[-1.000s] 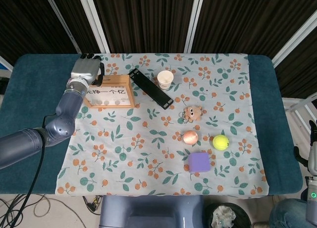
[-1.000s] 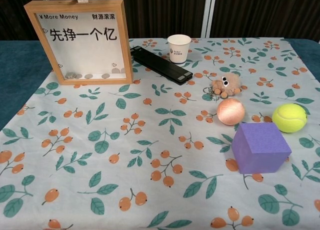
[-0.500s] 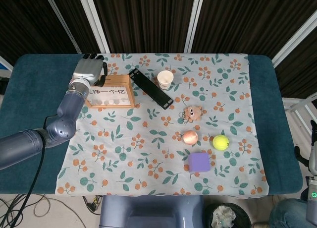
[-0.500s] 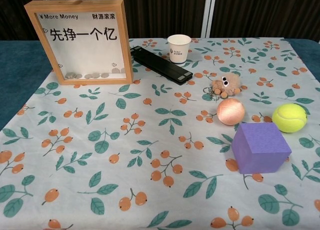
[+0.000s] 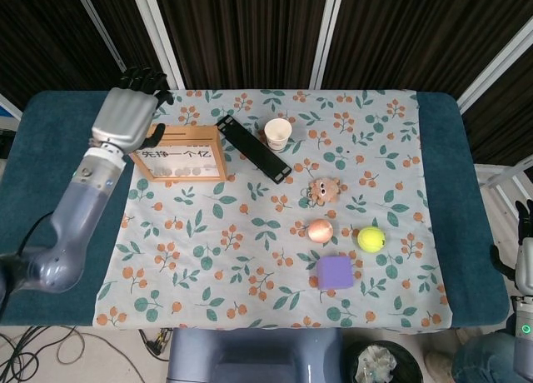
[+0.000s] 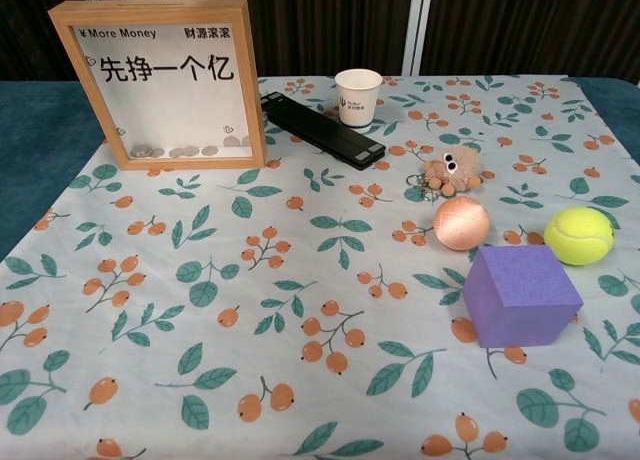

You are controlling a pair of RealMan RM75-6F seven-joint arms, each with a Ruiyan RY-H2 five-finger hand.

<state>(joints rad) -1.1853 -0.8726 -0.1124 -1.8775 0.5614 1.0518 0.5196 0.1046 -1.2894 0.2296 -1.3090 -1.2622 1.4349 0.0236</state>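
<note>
1. My left hand [image 5: 125,116] has lifted away from the top of the frame [image 5: 181,152]. A second ago it sat low on the frame's top edge; now it hangs above the left end, fingers spread and holding nothing. The chest view no longer shows any of it.
2. The frame [image 6: 165,80] stands upright at the back left of the cloth [image 5: 250,258], coins lying along its bottom. I judge the drop into its top is done and the hand is clearing off.
3. Just right of it lies the black bar [image 5: 254,148], then the cup [image 5: 278,133].
4. Further right sit the plush [image 5: 323,189], the pink ball [image 5: 320,231], the purple cube [image 5: 336,272] and the tennis ball [image 5: 371,238], all untouched.
5. My right hand [image 5: 525,241] shows only as a sliver at the far edge, off the table; I cannot tell how its fingers lie.
</note>
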